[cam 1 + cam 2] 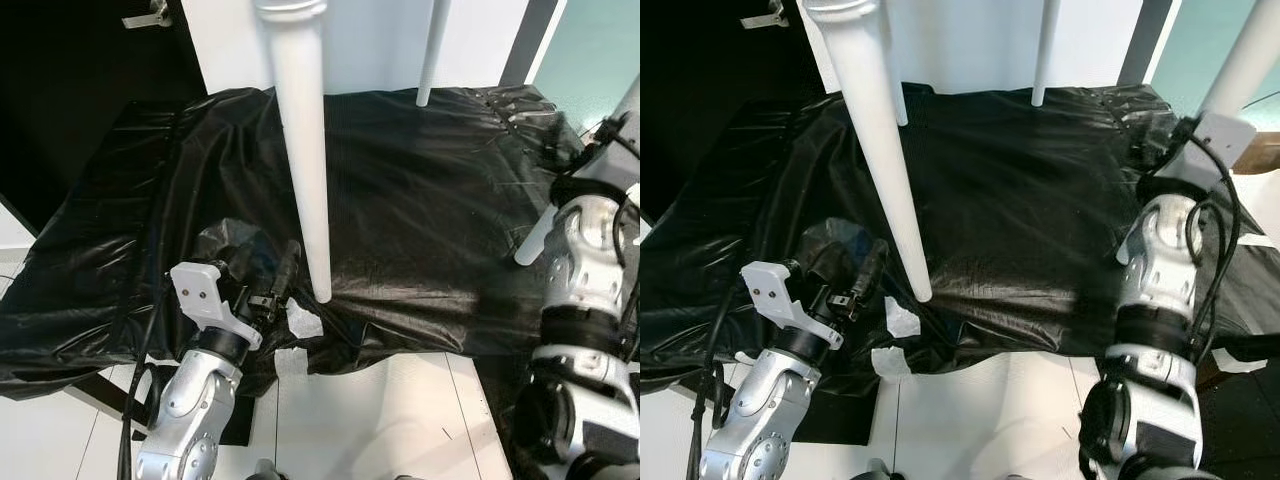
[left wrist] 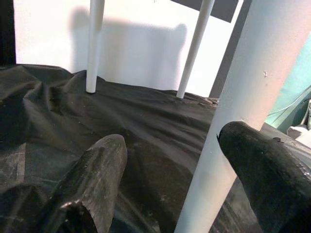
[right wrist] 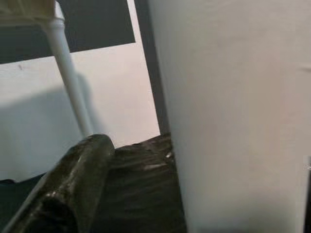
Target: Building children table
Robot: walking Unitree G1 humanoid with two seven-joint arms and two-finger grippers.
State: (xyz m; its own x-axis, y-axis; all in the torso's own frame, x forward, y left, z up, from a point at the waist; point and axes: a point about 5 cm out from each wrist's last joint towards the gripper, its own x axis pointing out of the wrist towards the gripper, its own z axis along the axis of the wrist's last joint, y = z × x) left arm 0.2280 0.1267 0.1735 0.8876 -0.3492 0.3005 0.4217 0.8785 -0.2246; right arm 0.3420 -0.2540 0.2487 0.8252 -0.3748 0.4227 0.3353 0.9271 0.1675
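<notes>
The white children's table stands on a black plastic sheet (image 1: 420, 180), with its round white legs coming down from above. My left gripper (image 1: 265, 262) is open low at the sheet's front edge, right beside the foot of the front left leg (image 1: 305, 150). In the left wrist view that leg (image 2: 228, 121) rises just behind one finger (image 2: 262, 170). My right gripper (image 3: 199, 155) is open around the front right leg (image 1: 535, 235). One finger (image 3: 77, 179) stands apart from that leg; the other is hidden behind it.
Two far legs (image 1: 432, 50) stand at the sheet's back edge against a white wall. White floor (image 1: 370, 420) lies in front, with torn white scraps (image 1: 305, 320) by the sheet's edge. A dark cupboard (image 1: 80, 60) is at the left.
</notes>
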